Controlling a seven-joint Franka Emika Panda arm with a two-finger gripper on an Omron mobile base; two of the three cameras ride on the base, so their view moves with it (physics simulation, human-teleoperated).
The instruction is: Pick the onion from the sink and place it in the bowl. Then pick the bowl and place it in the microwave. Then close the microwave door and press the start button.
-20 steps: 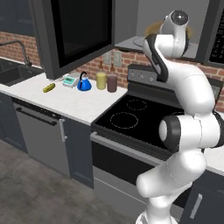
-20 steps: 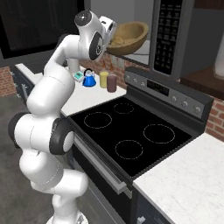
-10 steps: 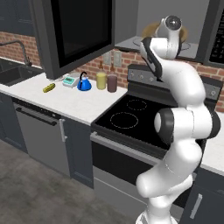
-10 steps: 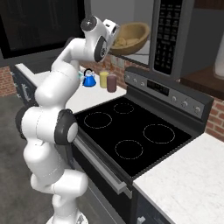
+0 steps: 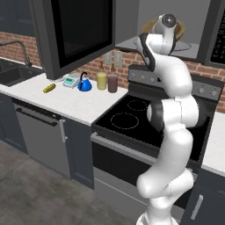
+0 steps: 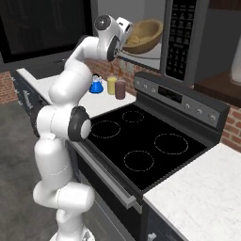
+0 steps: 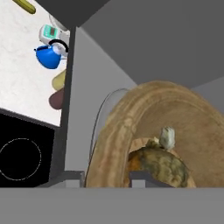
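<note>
The wooden bowl [image 6: 147, 34] hangs inside the open microwave [image 6: 181, 40], just above the glass turntable [image 7: 101, 114]. My gripper [image 7: 108, 179] is shut on the bowl's near rim [image 7: 114, 131], one fingertip on each side of the wall. The golden-brown onion [image 7: 159, 165] lies in the bowl's bottom. In the left base view my hand [image 5: 166, 22] covers most of the bowl [image 5: 150, 24]. The microwave door [image 5: 74, 30] stands swung wide open to the left. The black sink [image 5: 13, 74] is far left on the counter.
A blue kettle [image 5: 84, 83], a yellow cup [image 5: 102, 81] and a brown cup [image 5: 113, 83] stand on the counter beside the black stove [image 5: 132, 116]. A small yellow-green item [image 5: 49, 88] lies around the middle of the counter's depth.
The arm has carried the bowl with the onion up and forward, deeper into the microwave's opening. The door and the counter items have not moved.
</note>
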